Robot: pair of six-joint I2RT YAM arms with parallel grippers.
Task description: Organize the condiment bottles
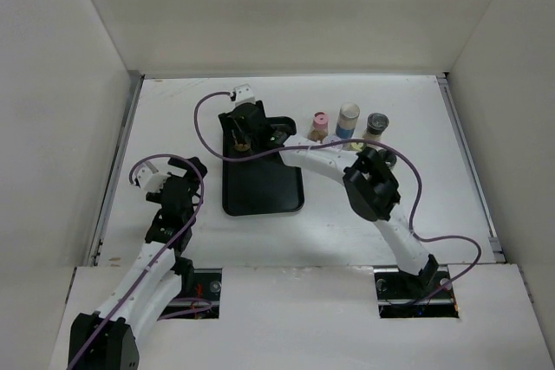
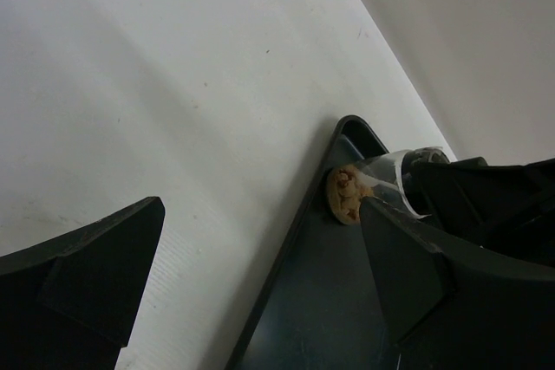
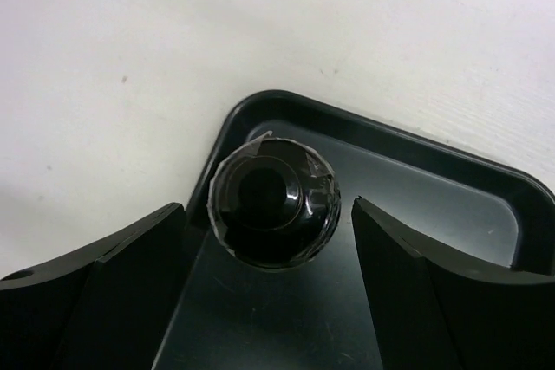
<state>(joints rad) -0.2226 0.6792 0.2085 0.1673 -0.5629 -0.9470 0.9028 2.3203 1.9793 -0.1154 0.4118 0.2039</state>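
Left gripper is raised near the worktop's left edge, fingers spread wide with nothing between them. Right gripper is out over the far left corner of the black tray. Its fingers are apart and straddle a black-capped bottle sitting in that corner, with a small gap each side, so no grip on it. Toward the far edge, just right of the tray, three stand in a row: pink-lidded jar, white bottle with blue label, dark grinder-topped bottle.
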